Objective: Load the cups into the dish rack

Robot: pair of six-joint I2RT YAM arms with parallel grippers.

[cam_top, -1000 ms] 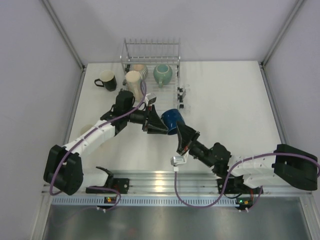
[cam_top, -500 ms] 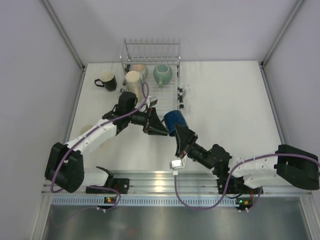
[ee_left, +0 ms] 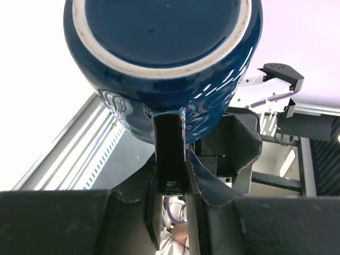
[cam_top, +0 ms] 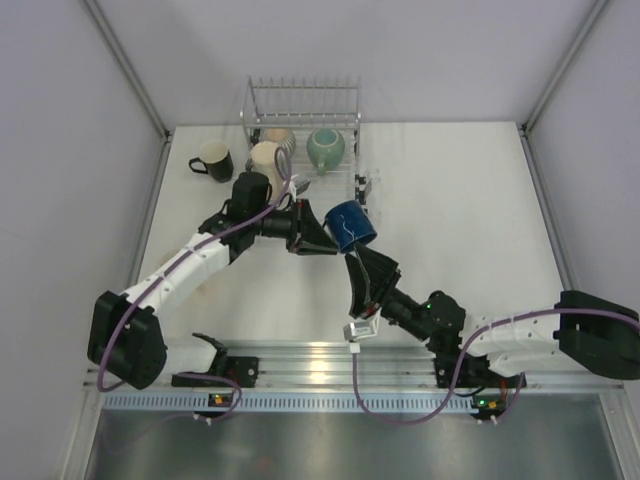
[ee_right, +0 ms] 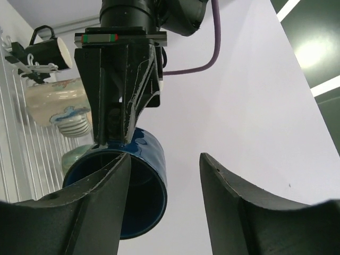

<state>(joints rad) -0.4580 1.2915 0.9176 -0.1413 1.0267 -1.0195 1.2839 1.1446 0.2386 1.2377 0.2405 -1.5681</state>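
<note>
Blue cup in left claw; right claw spread.

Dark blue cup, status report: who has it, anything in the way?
Left end effector shut on dark blue cup. Right end effector open, close beside it. Dish rack just beyond, three cups at its far end.

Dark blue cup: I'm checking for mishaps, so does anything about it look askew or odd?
The dark blue cup hangs tipped on its side, pinched at its handle by the left gripper; the right gripper stands open beside it. No damage or spill shows.
</note>
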